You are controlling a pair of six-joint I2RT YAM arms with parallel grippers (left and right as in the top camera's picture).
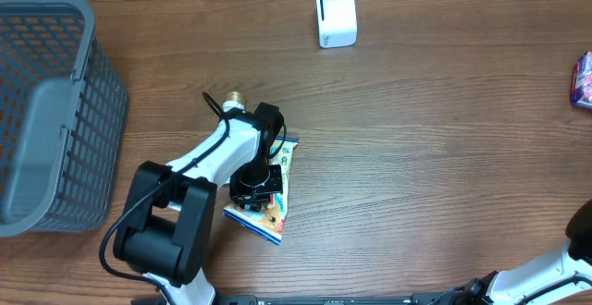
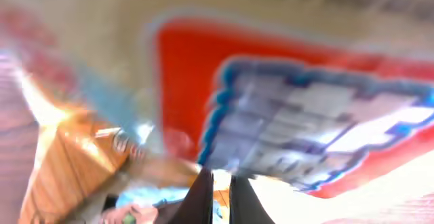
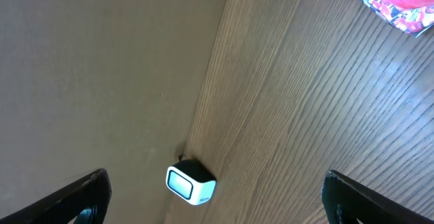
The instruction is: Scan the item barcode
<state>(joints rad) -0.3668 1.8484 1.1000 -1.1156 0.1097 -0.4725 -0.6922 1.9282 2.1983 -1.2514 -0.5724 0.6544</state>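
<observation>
A snack packet with blue, orange and red print lies at the table's middle, partly under my left gripper. In the left wrist view the packet fills the blurred frame, very close. My left gripper is shut, its dark fingers almost touching, with a thin strip of packet between them. The white barcode scanner stands at the back of the table, well away from the packet. In the right wrist view the scanner shows between the wide-open fingers of my right gripper, which holds nothing.
A grey mesh basket stands at the left edge. A pink packet lies at the far right edge, also seen in the right wrist view as the pink packet. My right arm sits at the bottom right corner.
</observation>
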